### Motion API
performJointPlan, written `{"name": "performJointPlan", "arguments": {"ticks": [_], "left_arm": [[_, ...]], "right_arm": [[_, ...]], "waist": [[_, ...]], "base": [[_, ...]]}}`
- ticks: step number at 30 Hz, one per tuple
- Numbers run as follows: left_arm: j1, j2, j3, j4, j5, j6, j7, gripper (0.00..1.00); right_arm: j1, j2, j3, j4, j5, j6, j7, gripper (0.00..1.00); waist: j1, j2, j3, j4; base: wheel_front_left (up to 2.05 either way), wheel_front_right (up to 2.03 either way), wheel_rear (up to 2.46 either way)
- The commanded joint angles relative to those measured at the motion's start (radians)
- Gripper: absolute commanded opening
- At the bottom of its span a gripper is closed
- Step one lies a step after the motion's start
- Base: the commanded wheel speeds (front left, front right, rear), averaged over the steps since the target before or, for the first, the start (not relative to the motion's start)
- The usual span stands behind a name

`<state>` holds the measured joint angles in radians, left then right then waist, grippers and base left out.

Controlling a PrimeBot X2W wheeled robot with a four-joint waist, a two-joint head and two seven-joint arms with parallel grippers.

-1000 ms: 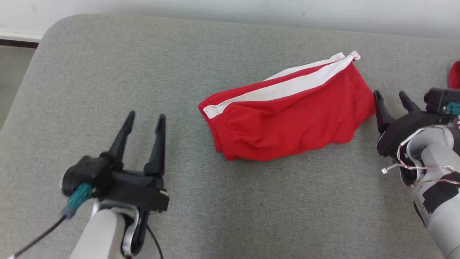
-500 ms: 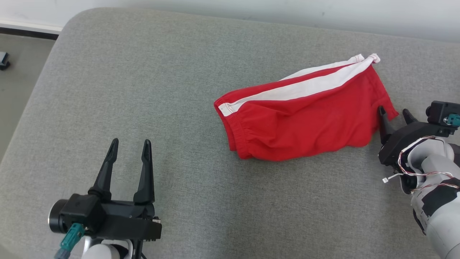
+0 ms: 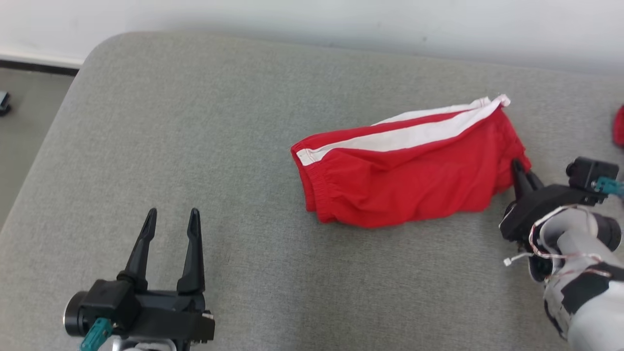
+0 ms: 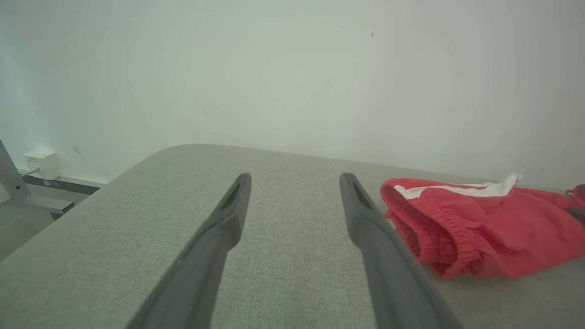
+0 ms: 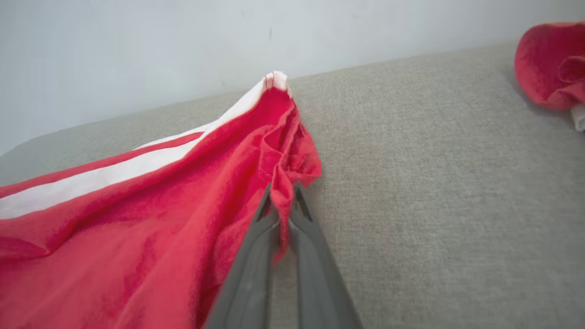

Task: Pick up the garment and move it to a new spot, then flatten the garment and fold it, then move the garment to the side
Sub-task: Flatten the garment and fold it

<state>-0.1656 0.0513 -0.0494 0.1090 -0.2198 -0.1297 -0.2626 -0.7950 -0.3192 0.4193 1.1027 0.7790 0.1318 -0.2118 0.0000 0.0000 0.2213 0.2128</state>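
Near left: left gripper point(image 3: 173, 214), its two dark fingers spread and empty, well apart from the cloth.
Near right: right gripper point(image 3: 519, 171), fingers pinched on the right-hand corner of the red fabric shorts with white side stripe point(image 3: 399, 187).
Middle: the shorts lie crumpled on the grey woven cushion point(image 3: 219, 122), right of centre. The long axis runs from near left to far right, waistband at the left.
The right arm is nearer.

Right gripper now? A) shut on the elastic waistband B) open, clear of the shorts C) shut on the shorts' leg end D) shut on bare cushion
C: the right wrist view shows the right gripper pinching a fold of the red shorts at the end opposite the elastic waistband.
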Motion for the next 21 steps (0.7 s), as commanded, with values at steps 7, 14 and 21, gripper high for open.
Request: {"name": "performJointPlan", "arguments": {"ticks": [7,14,21], "left_arm": [[0.071,-0.001,0.013,-0.004,0.024,0.0,-0.003,1.0],[0.108,-0.001,0.032,-0.021,0.03,0.0,-0.003,1.0],[0.119,0.002,0.058,-0.026,0.031,0.0,-0.003,1.0]], "right_arm": [[0.184,-0.047,0.031,-0.151,0.095,-0.002,-0.019,0.0],[0.349,-0.124,0.008,-0.261,0.165,-0.002,-0.029,0.0],[0.374,-0.133,-0.005,-0.323,0.152,-0.002,-0.036,0.0]], "waist": [[0.0,0.0,-0.092,-0.093],[0.0,0.0,-0.11,-0.133],[0.0,0.0,-0.108,-0.161]], "base": [[0.0,0.0,0.0],[0.0,0.0,0.0],[0.0,0.0,0.0]]}}
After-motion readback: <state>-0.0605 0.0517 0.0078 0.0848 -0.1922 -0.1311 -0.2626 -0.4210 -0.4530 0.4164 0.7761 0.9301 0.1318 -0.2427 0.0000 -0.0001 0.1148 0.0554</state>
